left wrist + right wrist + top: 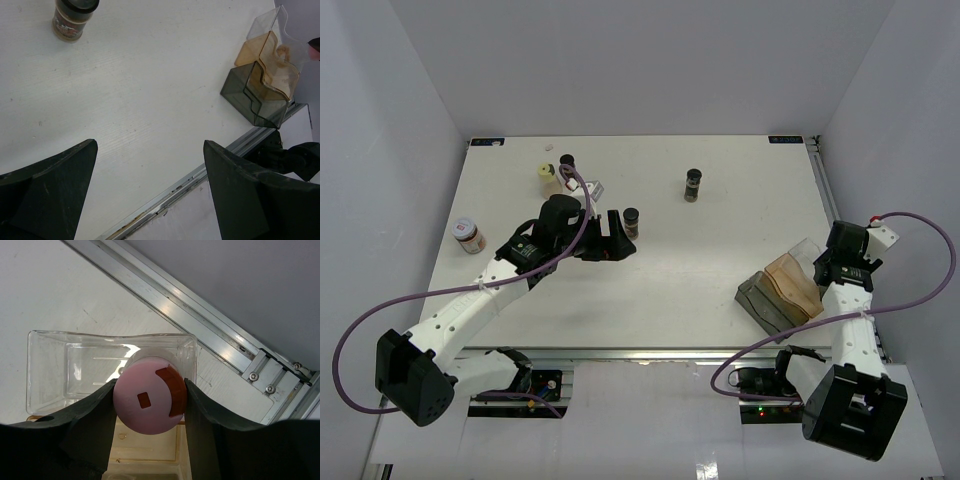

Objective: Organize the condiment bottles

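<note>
Pink-lidded cylindrical spice jar (150, 399) is clamped between the fingers of the right gripper (150, 410), above the clear plastic bin (50, 365). Left gripper (150, 150) is spread wide and empty. A dark brown black-capped jar (72, 17) stands at its 11 o'clock.

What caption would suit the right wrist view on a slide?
Right gripper clamped on a pink-lidded jar over the clear tray, near the table's aluminium rail.

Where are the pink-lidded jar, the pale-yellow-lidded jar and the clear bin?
pink-lidded jar (149, 404): right wrist view, centre of its lid.
pale-yellow-lidded jar (546, 173): top external view, on its lid.
clear bin (100, 334): right wrist view, on its far rim.
</note>
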{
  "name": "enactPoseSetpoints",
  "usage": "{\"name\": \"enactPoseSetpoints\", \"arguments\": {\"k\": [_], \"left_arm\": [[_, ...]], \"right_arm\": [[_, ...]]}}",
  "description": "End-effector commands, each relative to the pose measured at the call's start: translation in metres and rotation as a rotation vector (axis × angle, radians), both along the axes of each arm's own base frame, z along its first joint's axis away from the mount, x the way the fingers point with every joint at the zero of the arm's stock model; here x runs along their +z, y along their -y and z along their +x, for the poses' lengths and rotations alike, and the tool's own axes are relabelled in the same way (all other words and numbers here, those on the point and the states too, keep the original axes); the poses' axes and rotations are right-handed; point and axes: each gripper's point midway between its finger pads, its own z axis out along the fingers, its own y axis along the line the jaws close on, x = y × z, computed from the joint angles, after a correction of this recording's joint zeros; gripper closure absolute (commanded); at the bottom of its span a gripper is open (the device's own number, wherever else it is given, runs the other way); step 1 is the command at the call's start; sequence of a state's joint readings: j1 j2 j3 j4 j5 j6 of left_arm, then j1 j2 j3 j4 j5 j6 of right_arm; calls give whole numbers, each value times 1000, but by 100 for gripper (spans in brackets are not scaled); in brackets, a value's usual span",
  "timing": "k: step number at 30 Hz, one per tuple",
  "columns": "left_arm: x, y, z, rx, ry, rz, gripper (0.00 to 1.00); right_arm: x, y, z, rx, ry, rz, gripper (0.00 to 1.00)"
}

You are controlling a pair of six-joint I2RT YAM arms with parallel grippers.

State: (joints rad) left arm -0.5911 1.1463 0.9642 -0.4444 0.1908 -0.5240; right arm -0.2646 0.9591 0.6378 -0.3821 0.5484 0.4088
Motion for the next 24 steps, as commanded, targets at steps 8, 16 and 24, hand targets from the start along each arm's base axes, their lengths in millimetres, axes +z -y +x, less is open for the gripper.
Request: {"name": "enactPoseSetpoints", "arguments": {"k": [8, 16, 24], "left_arm": [[10, -1, 2, 5, 29, -3, 2], [8, 0, 4, 5, 24, 1, 2], [9, 2, 6, 1, 22, -1, 2]], "right_arm": [[7, 10, 20, -28, 83, -31, 82], [4, 9, 24, -16, 70, -22, 58], [2, 10, 22, -20, 56, -23, 36]]}}
